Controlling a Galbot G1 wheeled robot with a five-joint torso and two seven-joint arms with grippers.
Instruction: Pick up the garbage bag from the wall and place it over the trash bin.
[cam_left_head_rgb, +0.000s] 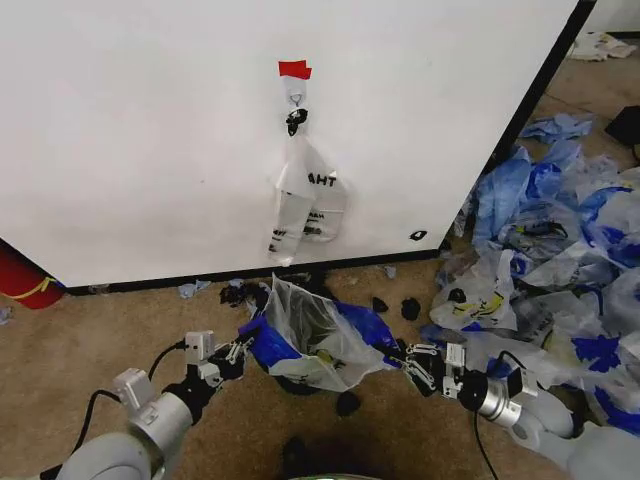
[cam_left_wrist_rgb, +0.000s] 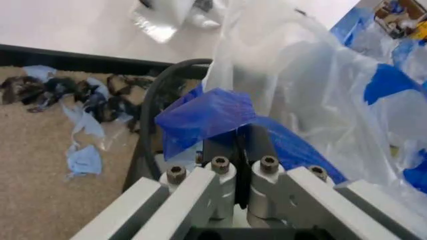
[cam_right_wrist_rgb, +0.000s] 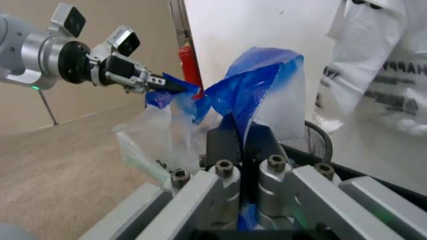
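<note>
A brown carpeted floor (cam_left_head_rgb: 120, 330) runs up to the wall (cam_left_head_rgb: 140, 120), a white panel with black trim along its base and right edge. Red tape (cam_left_head_rgb: 294, 69) and a hook (cam_left_head_rgb: 295, 96) mark the wall, and a narrow white bag (cam_left_head_rgb: 303, 200) with black lettering hangs there. Dark scraps and blue shreds litter the carpet at the wall's foot. To the right lies a heap of crumpled blue-and-white bags (cam_left_head_rgb: 560, 230); a red cylinder (cam_left_head_rgb: 25, 275) stands at the left.

The garbage bag (cam_left_head_rgb: 315, 335) is stretched open over the trash bin (cam_left_wrist_rgb: 155, 95). The left gripper (cam_left_head_rgb: 238, 350) has its fingers pressed together on the bag's blue left edge; the right gripper (cam_left_head_rgb: 405, 362) pinches the right edge likewise.
</note>
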